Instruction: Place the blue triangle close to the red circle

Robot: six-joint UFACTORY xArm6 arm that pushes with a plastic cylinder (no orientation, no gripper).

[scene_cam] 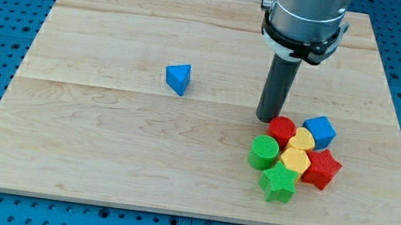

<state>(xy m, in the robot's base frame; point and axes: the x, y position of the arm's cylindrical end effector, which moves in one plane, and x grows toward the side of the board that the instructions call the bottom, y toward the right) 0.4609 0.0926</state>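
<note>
The arm (308, 8) is a pale grey metal cylinder, ringed by a black clamp band and a darker collar; below the collar a straight, dark grey rod narrows slightly to its tip (268, 119)

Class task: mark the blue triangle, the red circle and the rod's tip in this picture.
blue triangle (179, 78), camera view, its front face.
red circle (281, 129), camera view, its top face.
my tip (268, 119), camera view, the rod's very end, beside the red circle.

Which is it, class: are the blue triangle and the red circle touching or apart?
Apart. The camera view shows bare wood between the blue triangle and the red circle, with my tip just beside the circle, on its left.
</note>
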